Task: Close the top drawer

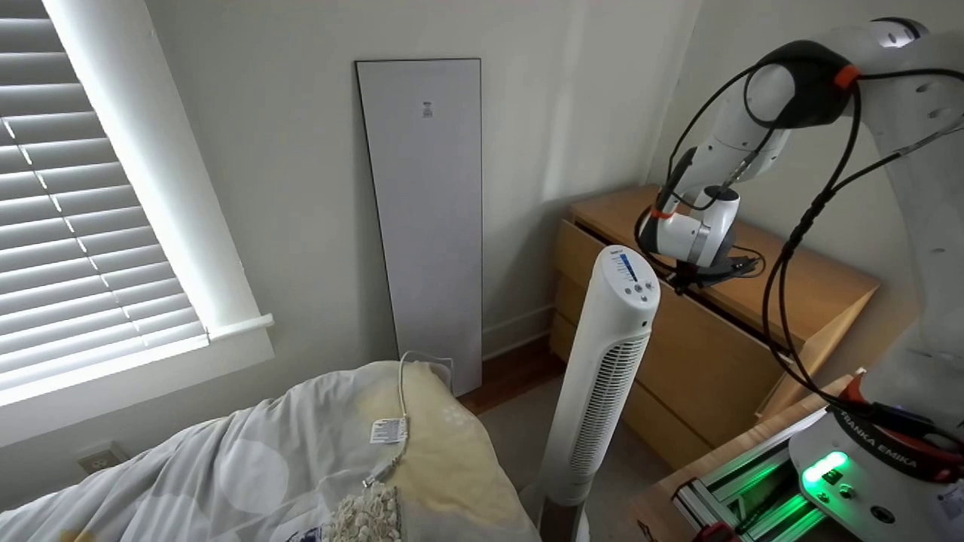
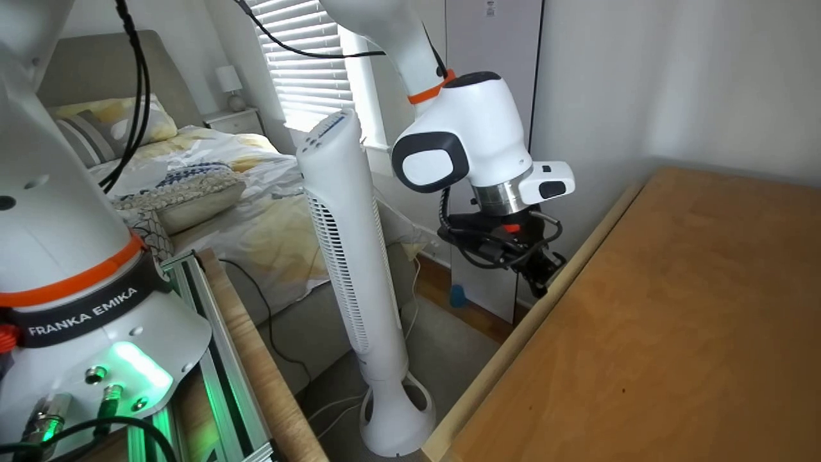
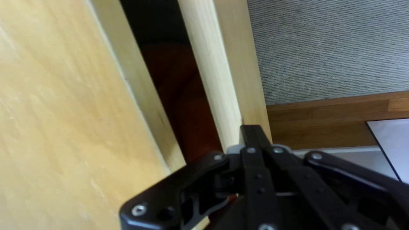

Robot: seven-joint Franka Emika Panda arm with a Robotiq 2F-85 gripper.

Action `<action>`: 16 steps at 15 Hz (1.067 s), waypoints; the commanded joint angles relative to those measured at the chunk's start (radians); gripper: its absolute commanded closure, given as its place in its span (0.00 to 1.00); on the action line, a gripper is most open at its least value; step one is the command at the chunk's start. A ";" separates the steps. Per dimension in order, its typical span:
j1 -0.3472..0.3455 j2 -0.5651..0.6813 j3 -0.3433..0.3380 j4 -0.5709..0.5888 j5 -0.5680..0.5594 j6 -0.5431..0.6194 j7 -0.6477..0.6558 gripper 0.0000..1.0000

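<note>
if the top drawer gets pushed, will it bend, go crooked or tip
The top drawer is probably stiff: its front looks like thick, flat wood. It may skew if pushed near one end, since it is wide. Tipping seems unlikely, as only a narrow gap shows between its front and the dresser top, so most of it is presumably inside.

Bright slatted window blinds (image 1: 83, 188); grey panel (image 1: 425, 211) against pale wall (image 1: 279, 150); rumpled bed (image 2: 276, 237); grey carpet (image 3: 322, 48) beside wood floor (image 3: 313, 124)

The white, orange-banded arm (image 2: 490, 131) bears a black, screw-studded end effector (image 3: 255, 131).
</note>
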 commanded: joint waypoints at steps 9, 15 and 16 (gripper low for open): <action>-0.061 0.037 0.015 0.016 -0.185 0.042 0.176 1.00; 0.188 -0.077 -0.183 -0.045 -0.230 -0.277 0.363 1.00; 0.226 -0.110 -0.216 -0.052 -0.244 -0.337 0.390 1.00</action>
